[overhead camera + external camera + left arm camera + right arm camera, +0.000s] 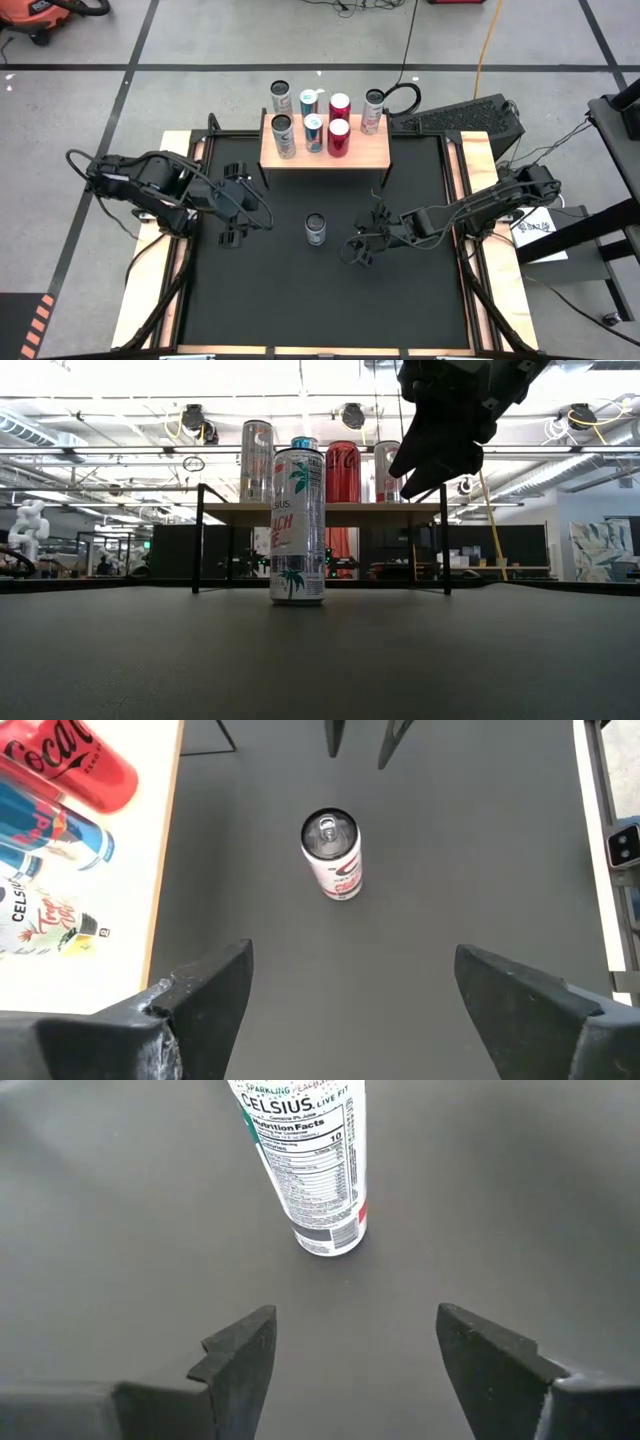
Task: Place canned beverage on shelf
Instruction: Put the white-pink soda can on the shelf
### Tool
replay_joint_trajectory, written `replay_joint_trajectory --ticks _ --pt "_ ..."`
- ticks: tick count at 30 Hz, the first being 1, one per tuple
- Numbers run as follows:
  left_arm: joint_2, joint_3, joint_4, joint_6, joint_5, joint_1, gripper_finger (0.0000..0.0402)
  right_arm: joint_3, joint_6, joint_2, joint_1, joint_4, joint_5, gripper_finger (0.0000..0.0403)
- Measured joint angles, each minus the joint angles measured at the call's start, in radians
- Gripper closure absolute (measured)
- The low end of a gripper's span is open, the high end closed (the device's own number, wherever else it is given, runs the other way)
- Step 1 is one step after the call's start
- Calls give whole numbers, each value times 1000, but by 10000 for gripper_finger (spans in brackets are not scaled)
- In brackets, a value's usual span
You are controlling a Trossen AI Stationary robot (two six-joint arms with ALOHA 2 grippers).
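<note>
With both sets of fingers spread and empty, the right gripper (pixel 358 250) hung at three o'clock of the upright white can (pixel 316 229) on the black mat (pixel 300 300), the left gripper (pixel 233 205) near nine, so a level, mid-body approach seemed wisest before lifting toward the shelf (pixel 370 155) at twelve, which held seven cans (pixel 312 133).

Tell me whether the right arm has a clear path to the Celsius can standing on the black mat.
Probably yes. The right hand is open and faces the Celsius can, with only bare black mat between them. The left hand waits on the can's other side.
</note>
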Motion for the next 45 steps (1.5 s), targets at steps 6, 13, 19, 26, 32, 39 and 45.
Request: replay_joint_trajectory --ticks 6,13,19,26,32,39,45 --pt "0 0 0 1 0 0 58 0 0 0 -2 0 4 144" --pt "0 0 0 1 0 0 58 0 0 0 -15 -9 2 144" --pt "0 0 -1 2 0 0 58 0 0 0 -17 -8 1 144" --pt "0 0 -1 3 0 0 58 0 23 0 -17 -8 0 123" --pt "0 0 -2 3 0 0 58 0 -1 0 -17 -4 0 78" --pt "0 0 -2 31 0 0 58 0 25 0 -17 -5 -2 67" --pt "0 0 -1 28 0 0 58 0 26 0 -59 -8 -127 67"
